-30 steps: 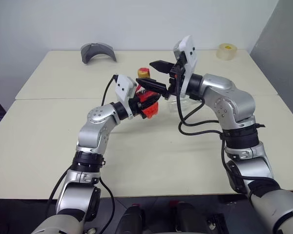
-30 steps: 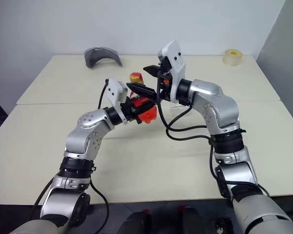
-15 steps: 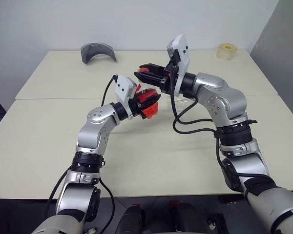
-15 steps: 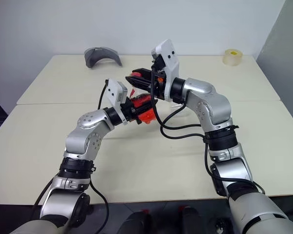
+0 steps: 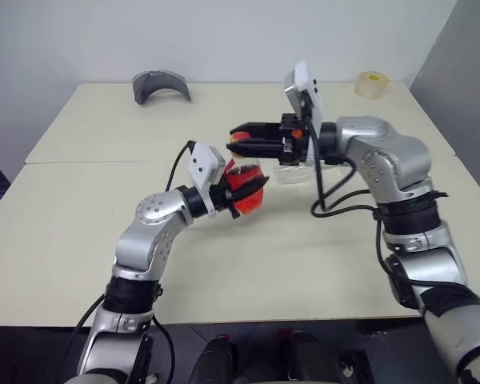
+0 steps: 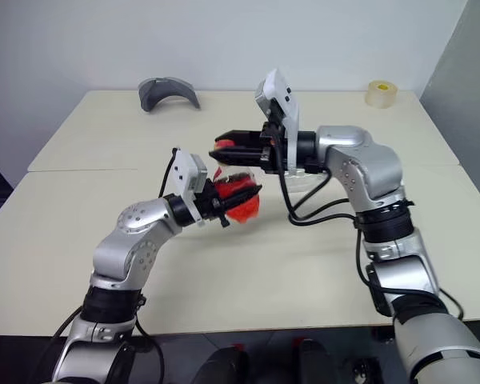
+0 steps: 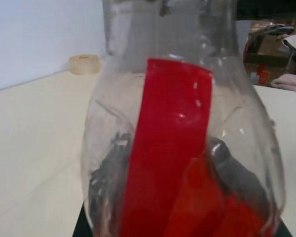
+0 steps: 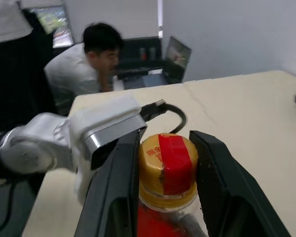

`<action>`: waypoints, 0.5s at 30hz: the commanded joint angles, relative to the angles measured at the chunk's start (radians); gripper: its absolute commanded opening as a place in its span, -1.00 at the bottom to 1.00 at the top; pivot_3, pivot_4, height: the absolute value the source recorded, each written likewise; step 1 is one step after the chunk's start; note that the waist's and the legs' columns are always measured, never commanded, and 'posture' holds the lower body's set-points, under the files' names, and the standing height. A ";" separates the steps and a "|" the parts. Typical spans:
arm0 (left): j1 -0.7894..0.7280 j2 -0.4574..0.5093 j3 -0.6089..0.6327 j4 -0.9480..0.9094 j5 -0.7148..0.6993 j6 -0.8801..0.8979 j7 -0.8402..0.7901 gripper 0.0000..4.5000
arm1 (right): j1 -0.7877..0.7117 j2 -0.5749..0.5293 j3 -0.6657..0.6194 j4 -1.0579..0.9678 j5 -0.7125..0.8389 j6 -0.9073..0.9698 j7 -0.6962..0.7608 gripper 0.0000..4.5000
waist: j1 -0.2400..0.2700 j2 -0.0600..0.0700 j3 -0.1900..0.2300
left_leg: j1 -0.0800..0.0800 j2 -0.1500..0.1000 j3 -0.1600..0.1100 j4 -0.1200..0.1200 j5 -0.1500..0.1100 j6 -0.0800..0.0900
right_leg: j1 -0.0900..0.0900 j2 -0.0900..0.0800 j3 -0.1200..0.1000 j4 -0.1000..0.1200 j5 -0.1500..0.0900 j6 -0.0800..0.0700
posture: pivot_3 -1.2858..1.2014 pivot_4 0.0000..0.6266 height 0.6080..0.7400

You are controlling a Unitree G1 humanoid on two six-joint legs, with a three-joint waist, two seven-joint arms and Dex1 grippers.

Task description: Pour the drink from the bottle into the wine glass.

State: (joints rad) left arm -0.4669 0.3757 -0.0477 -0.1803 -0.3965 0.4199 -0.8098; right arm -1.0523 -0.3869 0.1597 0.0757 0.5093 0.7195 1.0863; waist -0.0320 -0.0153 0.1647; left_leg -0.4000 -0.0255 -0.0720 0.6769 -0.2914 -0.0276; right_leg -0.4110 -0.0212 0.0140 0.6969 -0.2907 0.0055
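My left gripper [image 5: 242, 189] is shut on the bottle [image 5: 253, 199], holding it above the table's middle. The left wrist view shows the clear body close up, with a red strip down it and the red drink [image 7: 212, 210] low inside. My right gripper [image 5: 238, 144] points left, level with the bottle's top. Its two black fingers [image 8: 117, 190] are shut on the yellowish cap [image 8: 168, 165] with its red band. The wine glass [image 5: 290, 174] lies on the table behind the bottle, partly hidden under my right wrist.
A grey curved object [image 5: 160, 85] lies at the table's back left. A roll of tape [image 5: 372, 83] sits at the back right. A person [image 8: 96, 54] sits at a laptop beyond the table in the right wrist view.
My right gripper has closed from wide open onto the cap. Both hands and the bottle have drawn back toward me.
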 commanded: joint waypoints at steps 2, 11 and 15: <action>0.077 0.039 0.028 -0.134 -0.053 0.047 0.008 -0.43 | -0.033 -0.069 -0.039 -0.083 0.022 -0.032 0.065 -0.45 | 0.000 0.000 0.000 | 0.000 0.000 0.000 0.000 0.000 0.000 | 0.000 0.000 0.000 0.000 0.000 0.000 | 0.03 -0.52 1.00; 0.186 0.079 0.037 -0.235 -0.091 0.070 0.039 -0.44 | -0.020 -0.100 -0.127 -0.244 0.082 0.021 -0.038 -0.45 | 0.007 0.000 0.000 | 0.000 0.000 -0.001 0.000 0.000 0.000 | 0.001 0.000 -0.001 -0.001 0.000 0.000 | 0.03 -0.52 1.00; 0.170 0.075 0.037 -0.222 -0.093 0.066 0.050 -0.44 | 0.031 -0.141 -0.183 -0.343 0.148 0.145 -0.118 -0.45 | 0.008 0.000 0.000 | 0.000 0.000 -0.001 0.000 0.000 0.000 | 0.001 0.000 -0.001 -0.001 0.000 0.000 | 0.03 -0.52 1.00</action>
State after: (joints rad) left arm -0.2814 0.4535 -0.0321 -0.3635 -0.4695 0.5011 -0.7659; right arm -1.0276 -0.5070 0.0236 -0.2212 0.6240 0.8244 1.0036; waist -0.0241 -0.0154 0.1647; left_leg -0.3997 -0.0254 -0.0735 0.6772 -0.2916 -0.0271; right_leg -0.4089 -0.0215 0.0123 0.6959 -0.2907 0.0055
